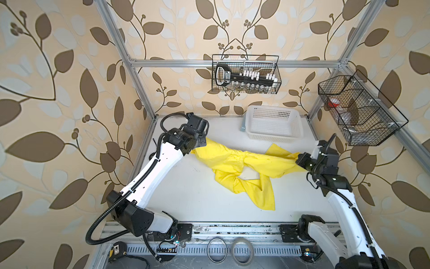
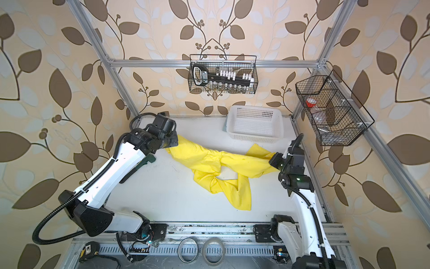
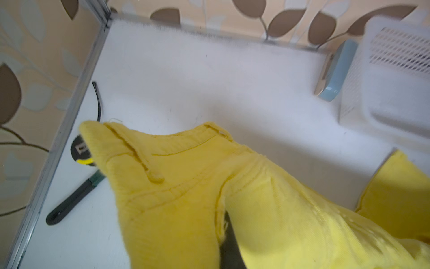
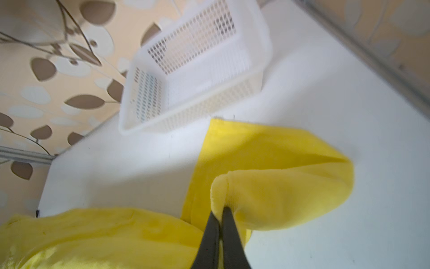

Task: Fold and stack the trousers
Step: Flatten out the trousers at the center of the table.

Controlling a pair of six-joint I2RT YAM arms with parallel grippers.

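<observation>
Reaching forward at opposite sides, the left tool (image 3: 226, 233) and right tool (image 4: 220, 212) each clamp the trousers (image 1: 235, 163).

The left fingers (image 3: 230, 246) are hidden beneath the arm (image 1: 160, 160) in both top views. Both wrist views blur and crop the trousers (image 4: 290, 186); wire-basket (image 1: 372, 136) contents are indistinct.

1. The yellow trousers (image 2: 216, 163) hang crumpled over the white table (image 2: 162, 200), stretched between the two arms, with one leg trailing toward the front.
2. The left gripper (image 2: 174, 142) meets their left end; its jaws are hidden under the wrist.
3. The right gripper (image 2: 272, 159) meets their right end.
4. The white basket (image 2: 253, 138) stands at the back, just behind the trousers.
</observation>
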